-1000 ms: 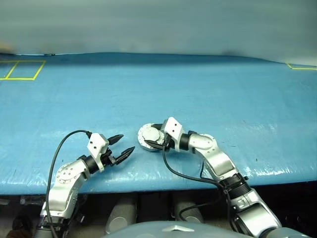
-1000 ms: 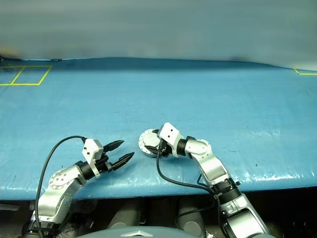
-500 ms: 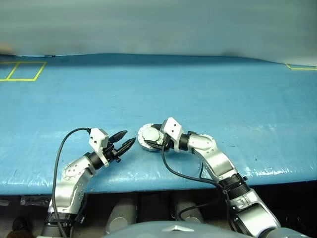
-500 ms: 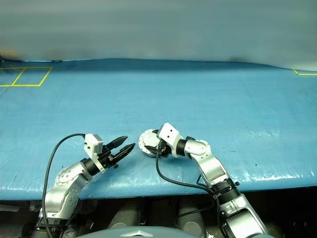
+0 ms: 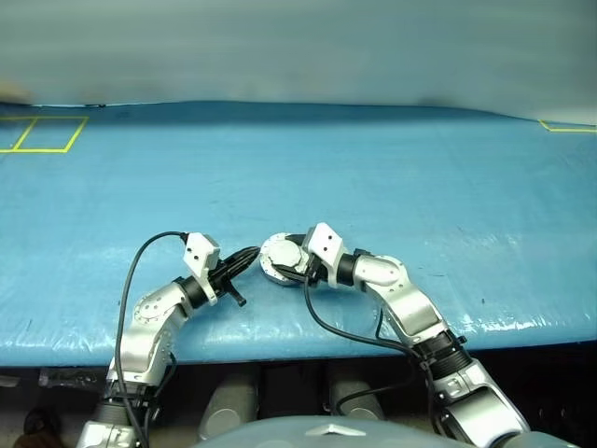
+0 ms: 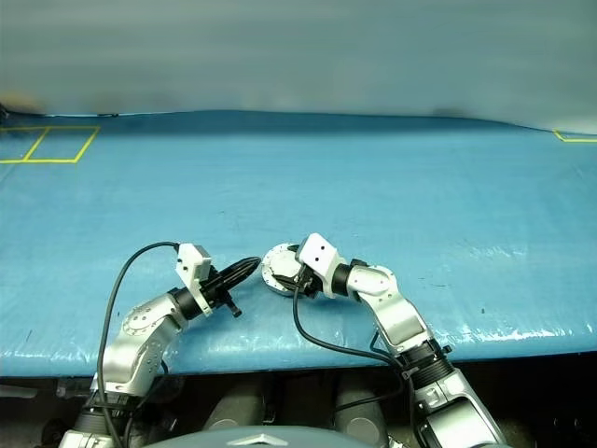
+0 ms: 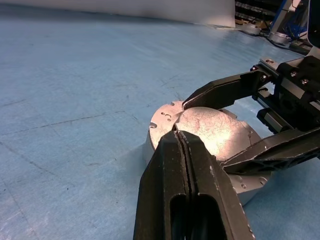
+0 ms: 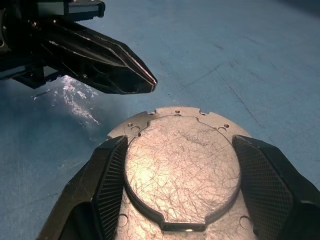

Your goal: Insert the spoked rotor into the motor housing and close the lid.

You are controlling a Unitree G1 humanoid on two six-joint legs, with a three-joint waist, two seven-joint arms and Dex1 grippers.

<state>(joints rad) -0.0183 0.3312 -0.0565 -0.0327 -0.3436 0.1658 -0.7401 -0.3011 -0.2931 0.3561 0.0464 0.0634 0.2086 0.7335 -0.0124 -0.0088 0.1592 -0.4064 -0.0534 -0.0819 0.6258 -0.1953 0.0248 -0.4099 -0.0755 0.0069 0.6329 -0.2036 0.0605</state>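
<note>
In head view, on blue table [image 5: 392, 168], right gripper [image 5: 287, 266] straddles motor housing [image 5: 280, 254], lid down. L wrist: left gripper [image 7: 181, 137] fingers pressed together, tip at housing rim. R wrist: wide fingers [image 8: 107, 185] flank plain lid [image 8: 182, 167].

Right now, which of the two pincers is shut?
The left pincer: its black fingers press together, tip beside the motor housing. The right pincer stands wide, one finger on either side of the closed lid.
</note>
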